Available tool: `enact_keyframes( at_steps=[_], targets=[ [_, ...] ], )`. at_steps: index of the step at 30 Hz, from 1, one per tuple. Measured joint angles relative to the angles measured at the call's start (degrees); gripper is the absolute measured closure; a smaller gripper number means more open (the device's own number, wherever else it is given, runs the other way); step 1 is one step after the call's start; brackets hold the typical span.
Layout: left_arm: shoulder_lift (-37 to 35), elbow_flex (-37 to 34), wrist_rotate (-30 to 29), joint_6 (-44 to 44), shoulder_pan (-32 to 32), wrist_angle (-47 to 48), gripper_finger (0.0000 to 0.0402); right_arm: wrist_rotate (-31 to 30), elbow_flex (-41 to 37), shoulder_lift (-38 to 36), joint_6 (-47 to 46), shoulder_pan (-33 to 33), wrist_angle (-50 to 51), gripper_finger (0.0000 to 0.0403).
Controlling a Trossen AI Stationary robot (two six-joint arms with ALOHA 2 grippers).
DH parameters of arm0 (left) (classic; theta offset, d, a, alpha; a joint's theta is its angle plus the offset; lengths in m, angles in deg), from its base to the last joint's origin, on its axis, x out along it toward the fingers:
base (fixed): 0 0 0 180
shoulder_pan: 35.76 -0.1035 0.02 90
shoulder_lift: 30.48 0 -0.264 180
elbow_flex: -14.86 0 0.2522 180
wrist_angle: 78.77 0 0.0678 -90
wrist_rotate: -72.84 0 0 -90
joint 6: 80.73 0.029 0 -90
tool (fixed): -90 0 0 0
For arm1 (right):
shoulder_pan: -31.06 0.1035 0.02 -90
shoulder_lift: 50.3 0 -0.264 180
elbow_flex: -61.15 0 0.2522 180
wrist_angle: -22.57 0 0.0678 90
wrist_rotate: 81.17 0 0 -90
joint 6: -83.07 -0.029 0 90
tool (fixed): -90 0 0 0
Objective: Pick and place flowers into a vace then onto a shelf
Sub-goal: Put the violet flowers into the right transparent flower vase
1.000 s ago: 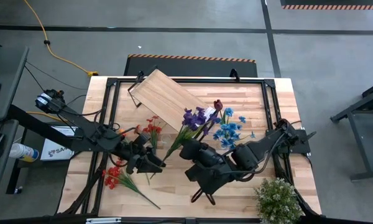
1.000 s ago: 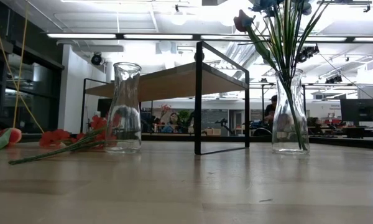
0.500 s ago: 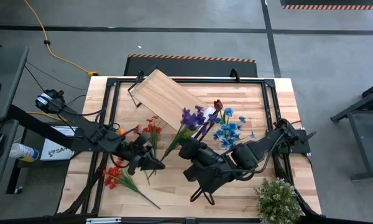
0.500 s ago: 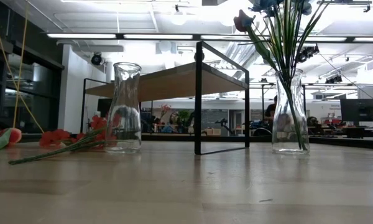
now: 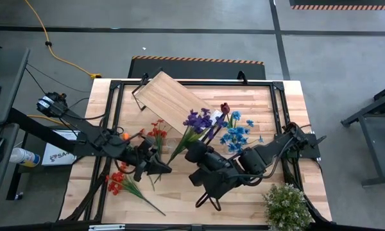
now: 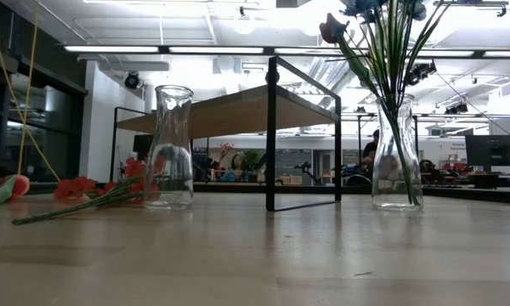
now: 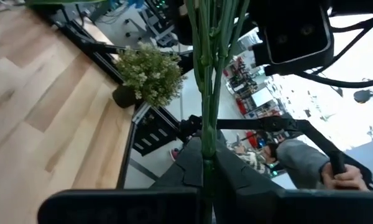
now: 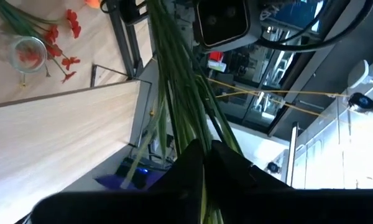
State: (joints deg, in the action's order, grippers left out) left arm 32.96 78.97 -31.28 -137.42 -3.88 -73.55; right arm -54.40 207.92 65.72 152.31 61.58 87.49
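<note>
Green stems are pinched in both of my grippers above the middle of the wooden table (image 5: pixel 269 102).

My left gripper (image 5: pixel 164 169) has its jaws pressed together on thin green stems (image 7: pixel 206 74), which run straight up between its fingers in the left wrist view. My right gripper (image 5: pixel 194 154) is clamped on a thicker bundle of stems (image 8: pixel 177 93) belonging to the purple flowers (image 5: pixel 212 125); in the low view the blue ones stand in a clear glass vase (image 6: pixel 397 157). A second glass vase (image 6: pixel 170 149) stands apart from it with nothing in it. Red flowers (image 5: pixel 117 183) lie loose on the table near my left arm. The shelf (image 5: pixel 173 102) sits at the far side of the table, just beyond the blooms. A bushy pale plant (image 5: pixel 285 204) stands at the near right corner.
</note>
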Motion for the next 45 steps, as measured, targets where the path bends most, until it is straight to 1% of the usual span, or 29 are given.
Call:
enact_keyframes(
  at_steps=[4,9,13,18,24,27,30,32,35,37,39,42,44,45],
  targets=[
    [0.0,0.0,-1.5,0.9,0.0,0.6,0.0363,-2.4,0.0,0.0,0.2,0.3,0.0,0.0363],
    [0.0,0.0,-3.0,2.1,0.0,0.8,0.0364,-4.0,0.0,0.0,-0.1,1.4,0.3,0.0339],
    [0.0,0.0,-5.6,3.8,0.0,1.1,0.0363,-4.7,0.0,0.0,-2.7,2.4,0.7,0.032],
    [0.0,0.0,-8.0,5.8,0.0,1.1,0.0363,-8.9,0.0,0.0,-6.6,4.0,2.8,0.0298],
    [0.0,0.0,-13.6,9.7,0.0,0.6,0.0364,-16.9,0.0,0.0,-15.3,6.0,5.7,0.0289],
    [0.0,0.0,-16.1,14.8,0.0,-3.1,0.0364,-21.2,0.0,0.0,-20.5,6.8,7.2,0.0289],
    [0.0,0.0,-17.1,21.4,0.0,-8.5,0.0364,-25.8,0.0,-0.2,-26.8,7.2,9.0,0.0289],
    [0.0,0.0,-17.6,26.0,0.0,-12.2,0.0364,-26.5,0.0,-1.0,-31.5,7.2,10.2,0.0289],
    [0.0,0.0,-17.7,31.6,0.0,-16.7,0.0364,-26.7,0.0,-3.3,-41.2,7.4,9.9,0.0289],
    [0.0,0.0,-17.5,34.1,0.0,-18.4,0.0363,-25.5,0.0,-5.2,-48.6,7.4,9.9,0.0289],
    [0.0,0.1,-16.8,35.3,0.0,-19.0,0.0364,-20.6,0.0,-7.4,-56.6,7.2,9.9,0.0289],
    [0.9,1.4,-16.2,37.3,0.0,-18.9,0.0364,-6.8,0.0,-10.9,-66.5,6.0,9.8,0.0289],
    [2.0,3.0,-14.7,39.3,0.0,-18.8,0.0364,3.8,0.0,-12.7,-71.3,4.2,8.9,0.0289],
    [2.7,4.1,-13.9,40.6,0.0,-18.7,0.0364,8.0,0.0,-13.5,-73.1,3.2,8.2,0.0289]
  ],
)
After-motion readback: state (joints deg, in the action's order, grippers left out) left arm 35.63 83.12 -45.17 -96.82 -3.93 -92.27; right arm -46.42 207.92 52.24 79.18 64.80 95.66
